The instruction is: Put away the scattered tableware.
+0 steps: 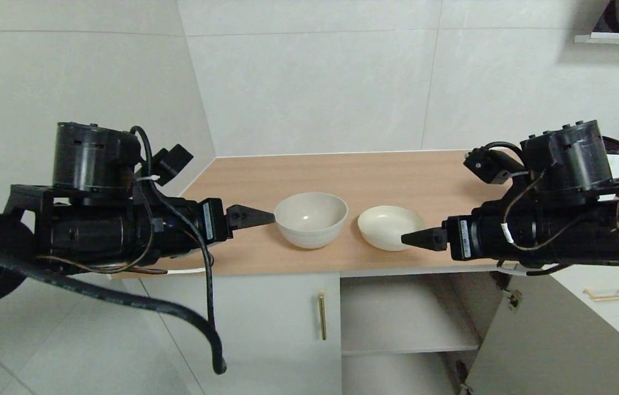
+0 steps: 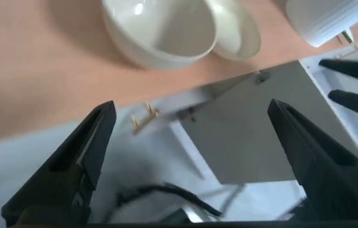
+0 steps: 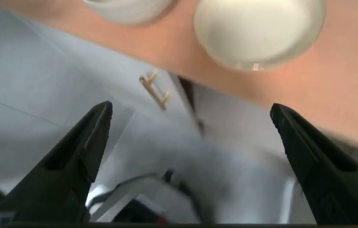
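Facing pale tiled walls and a smooth wood-grain surface point(image 1: 397, 175). Holding the left arm stretched level over the surface's left end, with the left gripper point(image 1: 262, 217) pointing at, and just beside, the rim of a deep, round, glossy off-white bowl point(image 1: 312, 219); spreading its black tapered fingers point(image 2: 71, 164) wide and gripping nothing. Holding the right arm level too, aiming the right gripper point(image 1: 413, 238) at the near edge of a shallow, smooth cream dish point(image 1: 391, 226) sitting just beside the bowl; spreading those fingers point(image 3: 71, 158) wide as well, with nothing between them. Looking past the surface's front edge into a white cabinet point(image 1: 397, 307) standing open, with a slim gold handle point(image 1: 321, 323) on the shut door beside it.
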